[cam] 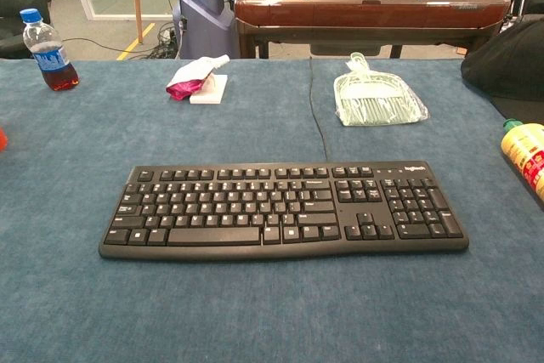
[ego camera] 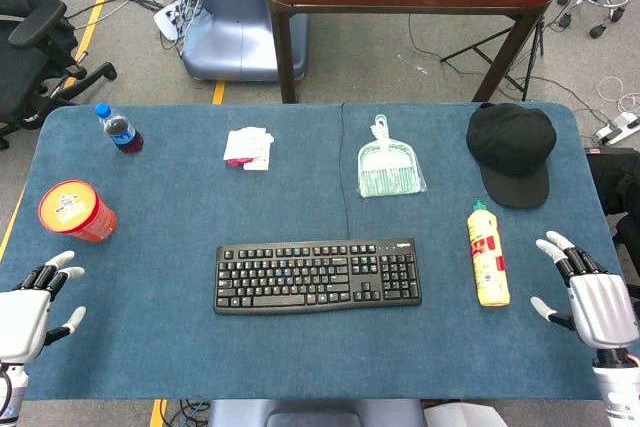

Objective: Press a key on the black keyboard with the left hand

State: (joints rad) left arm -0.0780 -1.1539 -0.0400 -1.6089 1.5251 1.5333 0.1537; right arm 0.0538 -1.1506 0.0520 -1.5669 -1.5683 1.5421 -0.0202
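Note:
The black keyboard (ego camera: pixel 317 274) lies flat in the middle of the blue table, near its front edge; in the chest view the keyboard (cam: pixel 283 207) fills the centre. My left hand (ego camera: pixel 32 309) hovers at the table's front left corner, well left of the keyboard, fingers spread and holding nothing. My right hand (ego camera: pixel 590 292) sits at the front right edge, fingers apart and empty. Neither hand shows in the chest view.
A red snack can (ego camera: pixel 76 211) and a cola bottle (ego camera: pixel 119 128) stand at the left. A pink-and-white packet (ego camera: pixel 247 147), a green dustpan set (ego camera: pixel 388 160) and a black cap (ego camera: pixel 512 150) lie behind the keyboard. A yellow bottle (ego camera: pixel 487 254) lies right of it.

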